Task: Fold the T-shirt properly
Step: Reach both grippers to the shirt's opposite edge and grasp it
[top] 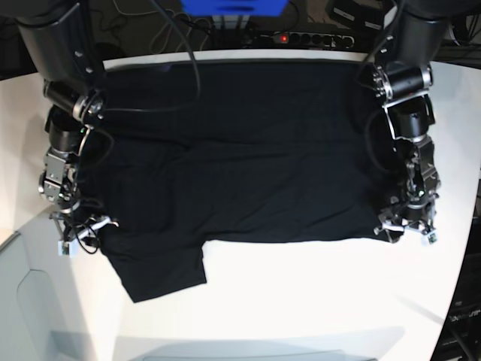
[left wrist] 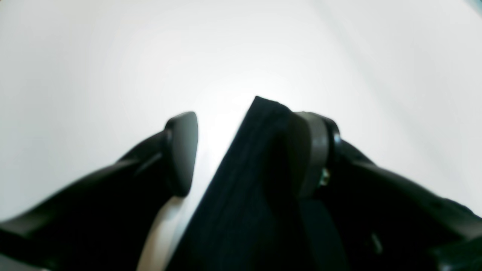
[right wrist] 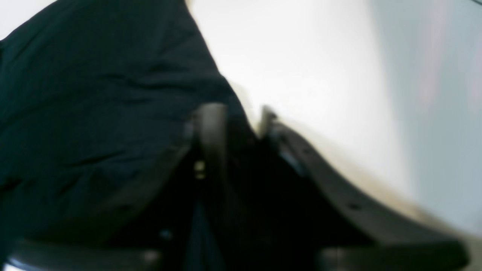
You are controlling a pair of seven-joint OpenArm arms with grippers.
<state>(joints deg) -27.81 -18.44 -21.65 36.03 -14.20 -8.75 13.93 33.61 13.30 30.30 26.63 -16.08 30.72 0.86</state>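
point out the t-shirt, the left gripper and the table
T-shirt [top: 255, 150], base view, middle of the chest.
left gripper [top: 406, 226], base view, between its fingertips.
table [top: 301, 293], base view, bare white top.

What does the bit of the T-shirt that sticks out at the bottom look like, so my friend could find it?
Start at the white table and find the big black T-shirt spread across it between the two arms. Follow its near edge toward the right gripper. There one sleeve pokes out toward the camera, the only black flap past the otherwise straight edge.
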